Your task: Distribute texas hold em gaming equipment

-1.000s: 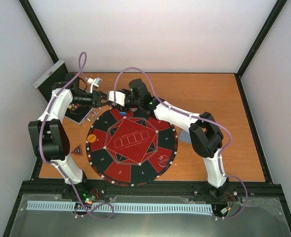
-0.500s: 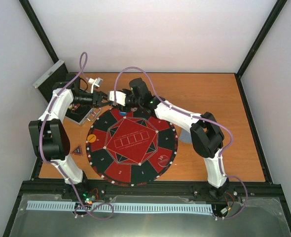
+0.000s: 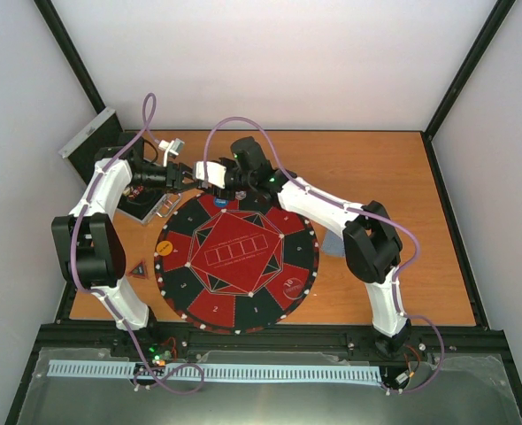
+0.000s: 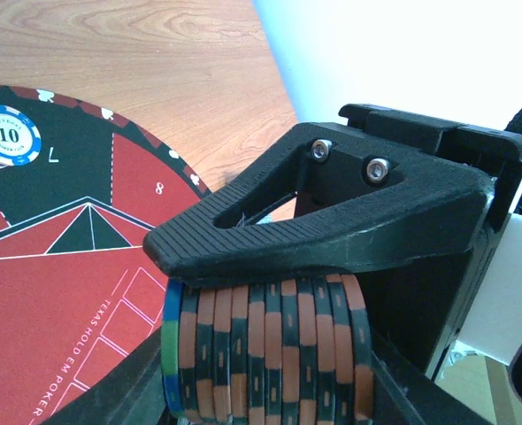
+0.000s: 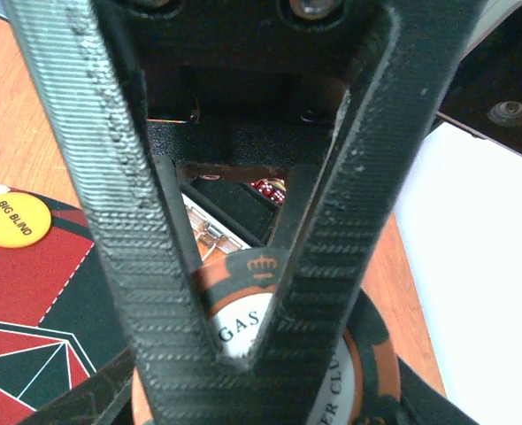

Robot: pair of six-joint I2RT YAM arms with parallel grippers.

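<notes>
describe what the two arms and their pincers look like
The left arm and right arm have white shells with bulky black joints, and a lilac cable loops along each. The left pincer and right pincer have black ribbed fingers shaped as open triangular frames. The left one shows two silver screws.

Overhead camera is looking down; both wrist cameras are peering closely at shared chips (image 4: 270, 354) between the fingers (image 5: 93, 159), mat (image 4: 57, 283) beneath.

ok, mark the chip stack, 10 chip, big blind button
chip stack (image 4: 270, 354): left wrist view, striped edges.
10 chip (image 4: 9, 135): left wrist view, white centre.
big blind button (image 5: 13, 220): right wrist view, lettered face.
</notes>
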